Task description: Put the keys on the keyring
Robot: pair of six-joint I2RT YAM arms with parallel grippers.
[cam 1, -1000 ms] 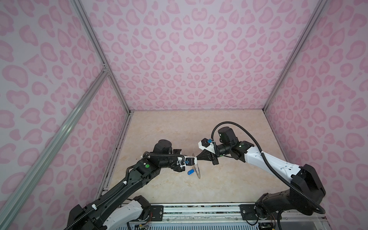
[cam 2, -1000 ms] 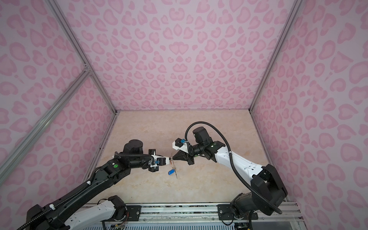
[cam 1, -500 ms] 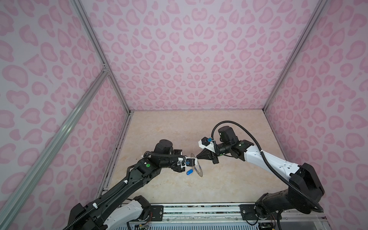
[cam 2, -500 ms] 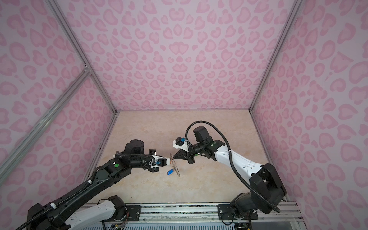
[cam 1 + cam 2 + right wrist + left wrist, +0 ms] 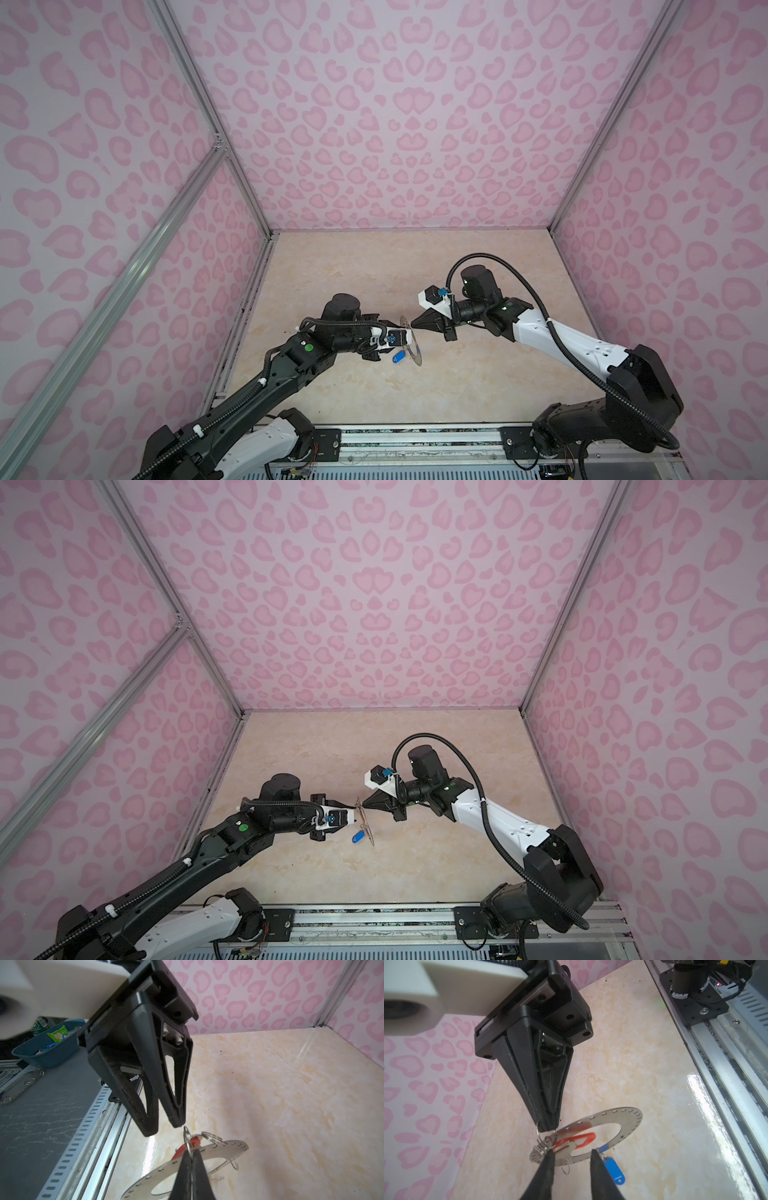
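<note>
The keyring (image 5: 412,351) (image 5: 366,827), a flat grey disc with small rim holes, hangs tilted between the two arms at mid table. My right gripper (image 5: 412,326) (image 5: 192,1155) is shut on a wire loop at the disc's upper edge (image 5: 623,1120). A red-orange tag (image 5: 584,1138) (image 5: 195,1140) and its silver key (image 5: 564,1147) hang at that loop. The blue tag (image 5: 399,356) (image 5: 356,837) (image 5: 613,1171) dangles from the disc's rim lower down. My left gripper (image 5: 395,337) (image 5: 572,1153) is open, its fingertips on either side of the disc's near edge and gripping nothing.
The marble tabletop (image 5: 415,270) is boxed in by pink heart-patterned walls at the left, back and right. An aluminium rail (image 5: 415,436) with both arm bases runs along the front. A blue bin (image 5: 45,1049) stands outside beyond the rail.
My left gripper has opened and let go of the loop end of the keyring. The disc now hangs from the right gripper alone. Both arms stay nearly in place.
</note>
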